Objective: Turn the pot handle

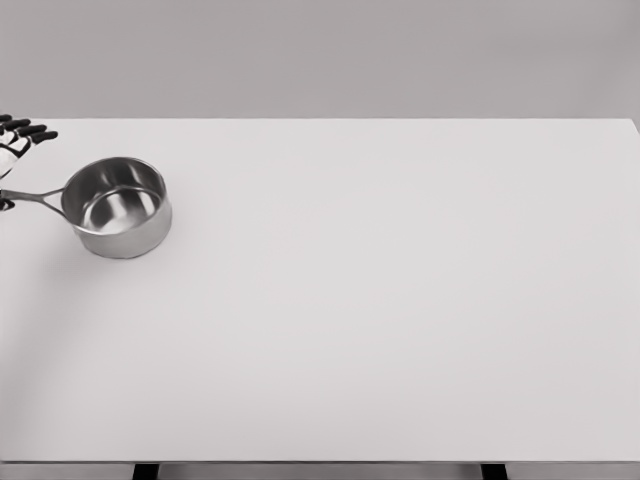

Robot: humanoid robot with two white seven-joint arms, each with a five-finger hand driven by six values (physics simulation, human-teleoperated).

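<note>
A shiny steel pot (117, 207) stands upright on the white table (380, 300) at the far left. It holds nothing, and its thin handle (30, 196) points left to the picture's edge. My left hand (14, 165) shows only partly at that edge. Its dark-tipped fingers (30, 131) stretch out just beyond the handle's far side, and a dark tip, perhaps the thumb (5, 205), sits at the handle's near side. The fingers look spread and are not closed on the handle. Most of the hand is cut off. The right arm is out of view.
The table's far edge runs just behind the hand, against a plain grey wall (320, 50). Two dark table legs (145, 471) show under the near edge.
</note>
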